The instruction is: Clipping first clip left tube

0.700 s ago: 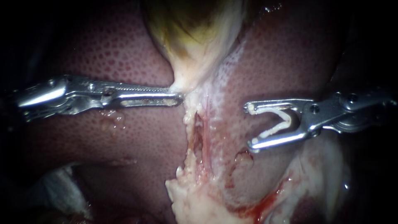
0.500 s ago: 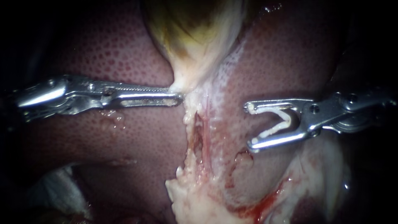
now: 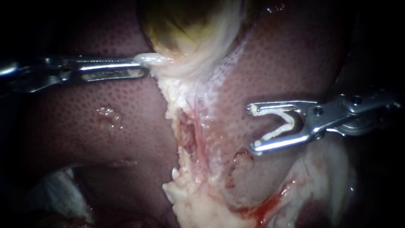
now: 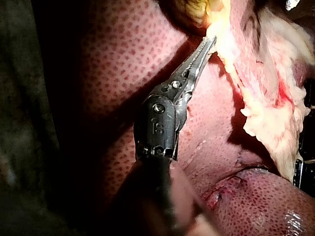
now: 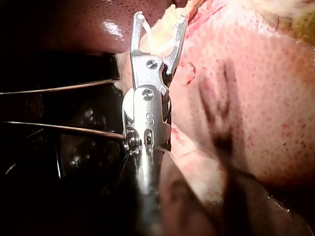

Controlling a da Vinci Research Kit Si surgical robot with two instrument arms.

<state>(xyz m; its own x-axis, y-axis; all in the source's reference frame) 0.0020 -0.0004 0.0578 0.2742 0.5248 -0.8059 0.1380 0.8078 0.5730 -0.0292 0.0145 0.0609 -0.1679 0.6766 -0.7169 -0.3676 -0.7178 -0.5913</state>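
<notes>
At upper left of the endoscope frame, clamping the pale neck of the yellow-green gallbladder with the slim, serrated steel left instrument — jaws pressed together on the tissue, no gap showing — and holding it up toward that corner, apparently to stretch whatever hangs below. Same grip from the left wrist camera: toothed jaws pinched on the whitish edge at the very tip. Running from that neck down the centre of the frame to a ragged cream clump of fat at lower centre, across the dark red, finely speckled liver: a taut pale-pink band of tissue with a raw reddish groove along its left side. Presumably carrying the left tube on that side, though hard to single out as a separate strand. At right centre, waiting beside the band with the right instrument: jaws spread wide, each lined by one leg of a white V-shaped clip, so carrying it open, mouth toward the band. Near, not touching; nothing between the legs yet. Likely next: advancing leftward until fully straddling the tube, then squeezing. Worth watching — catching fat or liver surface in the clip, or only part of the tube.
</notes>
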